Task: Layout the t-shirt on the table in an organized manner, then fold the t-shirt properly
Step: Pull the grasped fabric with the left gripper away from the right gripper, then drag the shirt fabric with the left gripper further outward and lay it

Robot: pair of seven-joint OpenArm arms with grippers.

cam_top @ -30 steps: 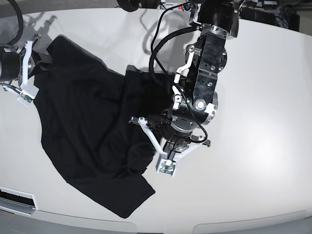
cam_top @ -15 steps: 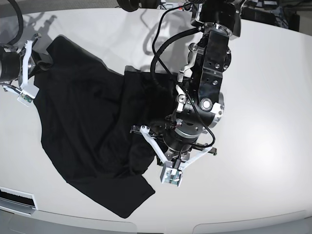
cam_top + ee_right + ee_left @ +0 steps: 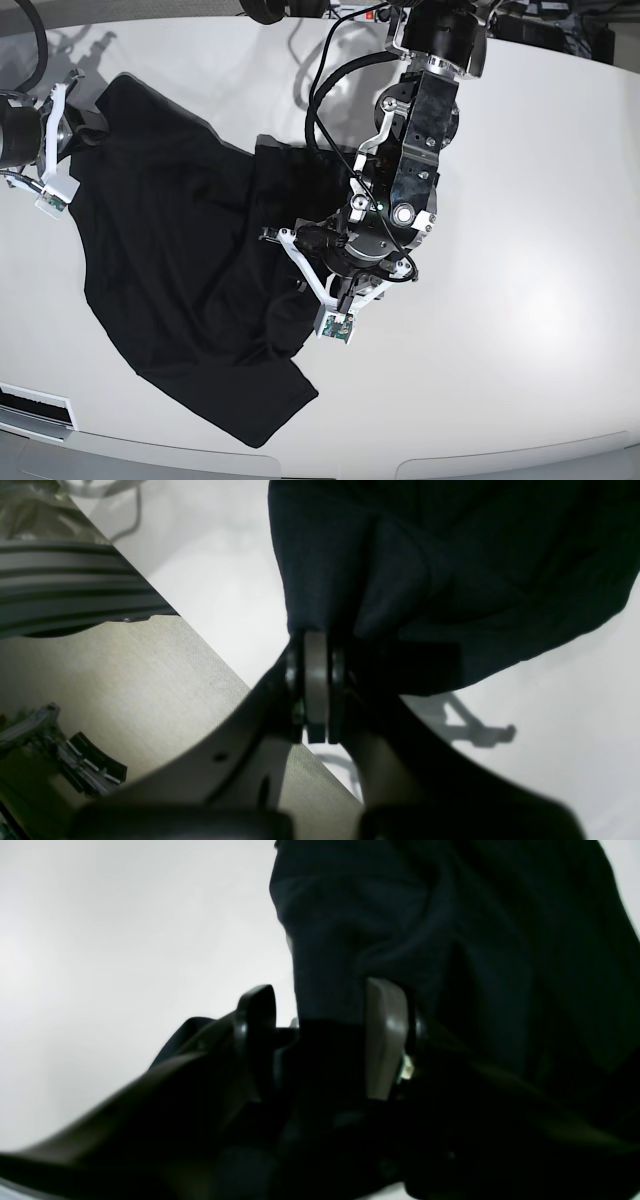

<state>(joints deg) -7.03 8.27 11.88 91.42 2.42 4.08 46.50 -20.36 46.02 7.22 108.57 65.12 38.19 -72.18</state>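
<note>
While the cloth lies bunched rather than flat, the hold on it reads like this:

T-shirt: the black t-shirt [image 3: 190, 270] lies crumpled across the left and middle of the white table [image 3: 530, 300], 1 corner drawn out toward the far-left edge and a thick rumple of folds near the centre.

Right gripper: the right gripper [image 3: 316, 680] has its jaws pressed together on a pinch of the shirt's edge, by the table's rim; it looks placed there to anchor that corner so the fabric can be pulled taut against it.

Left gripper: the left gripper [image 3: 320, 1040] has its 2 fingers [image 3: 385, 1035] standing apart, dark fabric lying between and beyond them. Nothing looks clamped; whether cloth touches the pads I cannot tell.

Arm position: the left gripper sits low over the middle rumple, probably because that is where the spare cloth is heaped.

Stage: laying out is unfinished; folding has not begun.

Risk: thin fabric may slip or drag several layers along together.
</note>
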